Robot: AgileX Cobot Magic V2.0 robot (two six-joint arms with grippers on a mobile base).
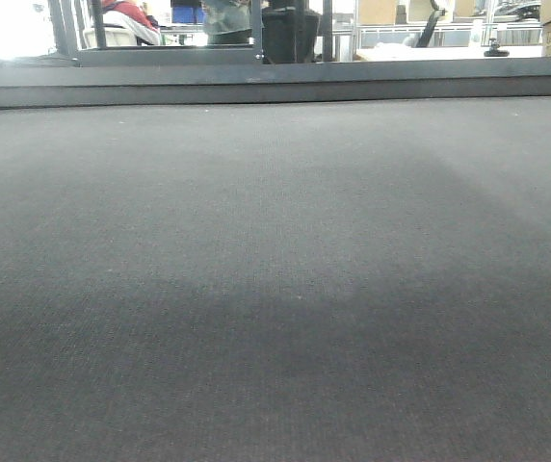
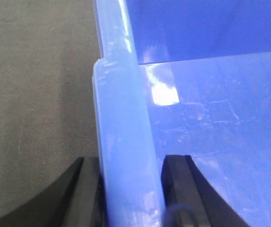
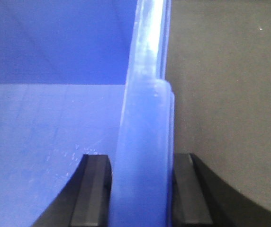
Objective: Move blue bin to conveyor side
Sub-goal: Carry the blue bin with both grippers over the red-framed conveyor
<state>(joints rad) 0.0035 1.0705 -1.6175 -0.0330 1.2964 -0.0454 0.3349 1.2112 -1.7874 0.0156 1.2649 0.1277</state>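
The left gripper (image 2: 132, 189) nips the rim of the blue bin (image 2: 211, 123), jaws pressed to both faces; the right gripper (image 3: 141, 189) clamps the opposite rim likewise, above the conveyor belt (image 1: 275, 289).

Carrier: conveyor surface (image 1: 275, 289), a flat, dark grey belt with a fine woven texture, fills the front view. Faint lighter and darker bands cross it. The far edge meets a dark metal frame rail (image 1: 275, 85). In both wrist views the same grey weave lies just outside the blue bin (image 2: 211, 142) rim. Bin-to-surface contact is hidden; cannot tell.
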